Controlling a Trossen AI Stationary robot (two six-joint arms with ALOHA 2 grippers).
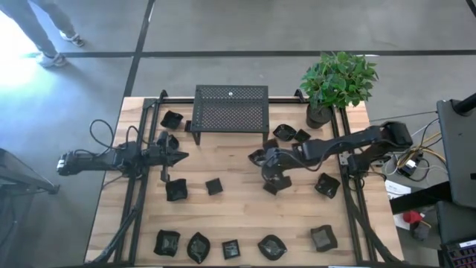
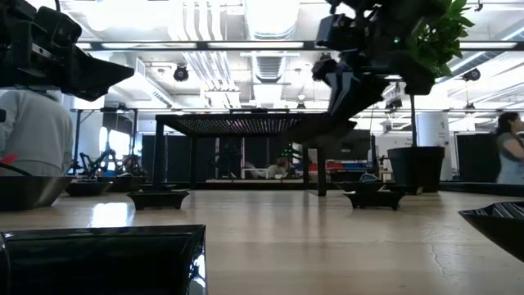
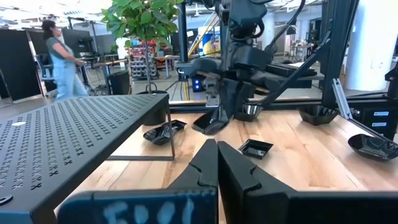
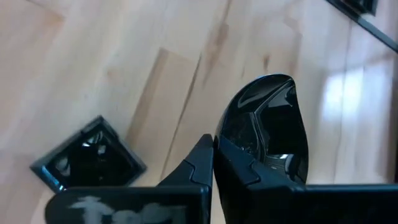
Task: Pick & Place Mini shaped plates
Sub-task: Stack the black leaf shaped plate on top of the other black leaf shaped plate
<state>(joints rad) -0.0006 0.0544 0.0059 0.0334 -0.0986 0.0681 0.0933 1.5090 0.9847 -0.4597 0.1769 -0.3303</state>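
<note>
Although both arms reach over the desk (image 1: 238, 208), only your right hand (image 4: 214, 149) is at work: its fingers are pressed together on the rim of a glossy oval mini plate (image 4: 270, 130), which it holds raised over the bare wood near the desk's middle. In the low view that plate (image 2: 315, 131) hangs in the air in front of the black mesh stand (image 1: 230, 108). Just beside it, flat on the wood, lies a small square plate (image 4: 87, 158).

Your left hand (image 1: 182, 155) hovers at the desk's left side, pointing toward the middle, its fingers (image 3: 205, 165) brought together on nothing.

The other mini plates are scattered around: a row of five along the near edge (image 1: 230, 249), two left of centre (image 1: 214, 186), three at the stand's left end (image 1: 172, 118), two at its right end (image 1: 284, 132), and one under the right arm (image 1: 327, 184).

A potted plant (image 1: 338, 78) stands at the far right corner. A person (image 3: 62, 62) walks in the room beyond.
</note>
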